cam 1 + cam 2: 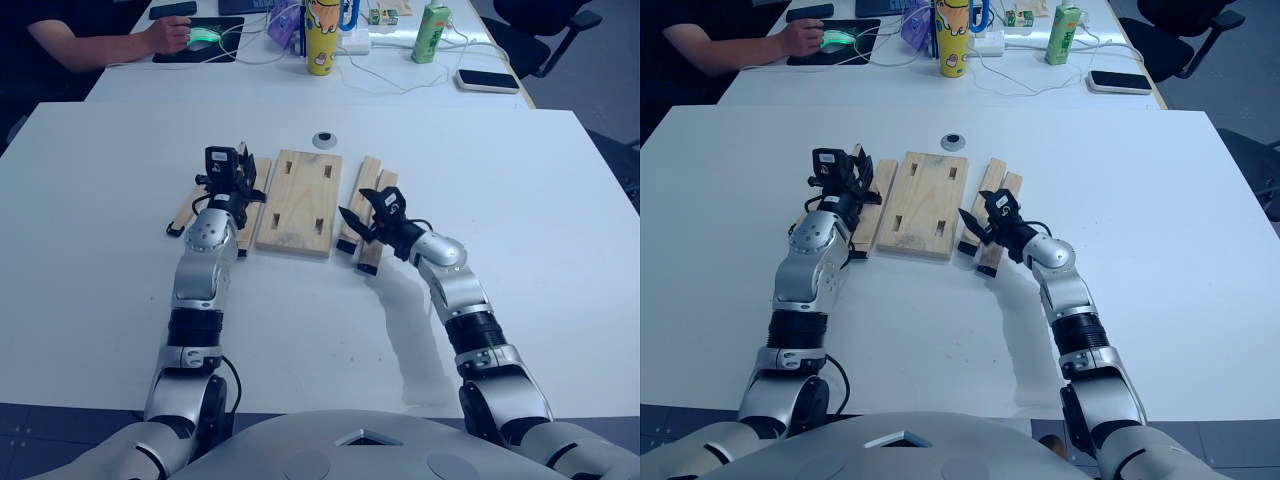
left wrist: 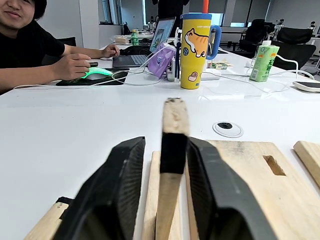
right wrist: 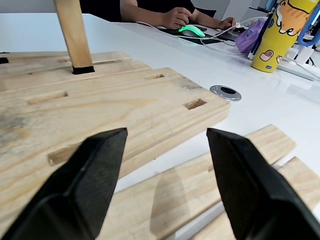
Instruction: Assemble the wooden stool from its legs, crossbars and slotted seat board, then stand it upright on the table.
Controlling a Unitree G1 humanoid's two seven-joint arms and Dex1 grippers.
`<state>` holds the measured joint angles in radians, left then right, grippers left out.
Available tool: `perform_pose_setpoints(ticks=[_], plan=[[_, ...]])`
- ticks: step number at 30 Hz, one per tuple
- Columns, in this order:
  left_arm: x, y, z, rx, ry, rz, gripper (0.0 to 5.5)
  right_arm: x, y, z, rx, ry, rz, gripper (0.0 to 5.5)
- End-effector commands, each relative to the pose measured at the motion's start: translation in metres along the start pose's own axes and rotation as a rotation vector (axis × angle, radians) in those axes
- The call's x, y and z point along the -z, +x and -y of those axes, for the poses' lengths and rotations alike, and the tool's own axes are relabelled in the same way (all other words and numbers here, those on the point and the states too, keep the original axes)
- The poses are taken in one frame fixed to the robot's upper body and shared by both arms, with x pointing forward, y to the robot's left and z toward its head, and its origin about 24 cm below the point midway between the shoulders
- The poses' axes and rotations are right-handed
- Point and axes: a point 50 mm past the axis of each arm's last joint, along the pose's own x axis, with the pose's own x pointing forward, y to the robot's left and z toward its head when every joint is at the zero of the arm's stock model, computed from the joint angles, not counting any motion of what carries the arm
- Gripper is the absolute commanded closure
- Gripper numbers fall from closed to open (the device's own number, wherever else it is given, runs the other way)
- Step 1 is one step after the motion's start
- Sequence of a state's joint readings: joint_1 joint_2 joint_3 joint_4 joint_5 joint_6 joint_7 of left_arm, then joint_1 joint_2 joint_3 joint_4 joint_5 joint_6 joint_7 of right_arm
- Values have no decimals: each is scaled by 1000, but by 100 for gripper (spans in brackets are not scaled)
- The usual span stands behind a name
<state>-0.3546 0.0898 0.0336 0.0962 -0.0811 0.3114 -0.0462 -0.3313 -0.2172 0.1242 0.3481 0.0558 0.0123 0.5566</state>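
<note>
The slotted seat board lies flat in the middle of the white table. Left of the board my left gripper is shut on a wooden leg. That leg stands nearly upright, its black-tipped end down on the other wooden pieces lying there. On the board's right side two more wooden pieces lie side by side. My right gripper hovers open just above their near ends, its fingers spread wide with nothing between them.
A round grommet sits in the table just behind the board. On the desk beyond stand a yellow cup, a green carton and a phone. Bare table stretches to both sides and toward me.
</note>
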Motion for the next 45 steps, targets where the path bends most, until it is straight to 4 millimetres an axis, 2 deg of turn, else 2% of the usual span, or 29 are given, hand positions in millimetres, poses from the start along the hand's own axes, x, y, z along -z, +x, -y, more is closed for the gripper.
perform_pose_setpoints(ticks=[1,4,9,12,15,16,18,22,25,28,32,38,45], plan=[[-4,3,1,5,33,-2,467,-4,3,2,8,5,3,254],[-10,5,1,6,58,18,507,-2,3,1,11,13,-1,254],[-29,8,5,29,45,124,508,-2,3,3,39,15,10,254],[-55,8,4,52,36,238,508,-6,4,12,96,89,30,254],[-83,8,4,118,3,332,508,-12,4,27,151,235,53,254],[-91,8,5,154,-21,356,508,-14,4,32,154,273,60,240],[-105,8,4,249,-105,389,508,-25,-1,43,94,408,136,220],[-116,10,-5,427,-301,393,508,-48,-14,63,-90,628,281,158],[-124,9,-12,624,-450,384,508,-66,-25,74,-296,788,355,108],[-124,10,-18,759,-536,348,508,-79,-32,79,-443,889,392,63],[-119,13,-21,887,-665,292,508,-78,-27,84,-451,939,391,10],[-110,14,-20,941,-771,241,508,-86,-22,77,-508,1010,474,10],[-101,8,-6,1032,-814,174,508,-95,-16,63,-601,1036,490,10]])
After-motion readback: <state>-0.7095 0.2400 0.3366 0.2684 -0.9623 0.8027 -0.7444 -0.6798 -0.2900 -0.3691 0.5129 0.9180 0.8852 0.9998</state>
